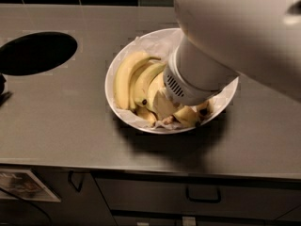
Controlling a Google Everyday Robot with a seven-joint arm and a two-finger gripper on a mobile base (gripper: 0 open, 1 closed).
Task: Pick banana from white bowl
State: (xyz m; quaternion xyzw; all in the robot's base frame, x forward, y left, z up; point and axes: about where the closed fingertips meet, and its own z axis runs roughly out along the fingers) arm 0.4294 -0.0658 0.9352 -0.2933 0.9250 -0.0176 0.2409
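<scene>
- Gripper (174,103) reaches down into the white bowl (111,86) on the counter (66,112), masked by the arm's thick wrist (197,74); whether it is open or holding anything cannot be told.
- Banana (125,79) lies just left of it, long axis running near to far.

Wht vented arm (225,36); claw hidden under wrist (190,81).
</scene>
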